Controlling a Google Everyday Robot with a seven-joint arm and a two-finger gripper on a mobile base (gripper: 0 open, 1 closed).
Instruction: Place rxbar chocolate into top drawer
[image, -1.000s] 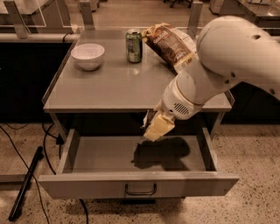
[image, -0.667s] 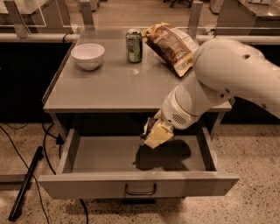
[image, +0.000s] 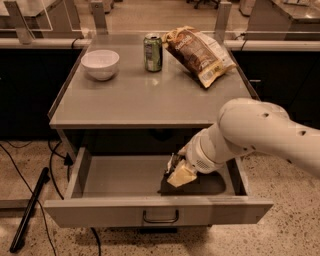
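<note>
Down inside the open top drawer (image: 100, 212), right of its middle, the gripper (image: 177, 171) hangs just above the grey floor, clamped on the rxbar chocolate (image: 173, 162), a small dark bar jutting up and left from its tip. Its white arm (image: 260, 132) reaches in from the right. On the grey table (image: 135, 102) above stand a white bowl (image: 100, 64), a green can (image: 153, 52) and a brown-and-yellow chip bag (image: 199, 54).

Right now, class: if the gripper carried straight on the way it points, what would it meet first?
The gripper hangs inside the open top drawer, pointing down and slightly left. Going straight on, it would most likely meet the drawer's grey floor first, near its own shadow. How far above the floor it hangs is unclear.
</note>
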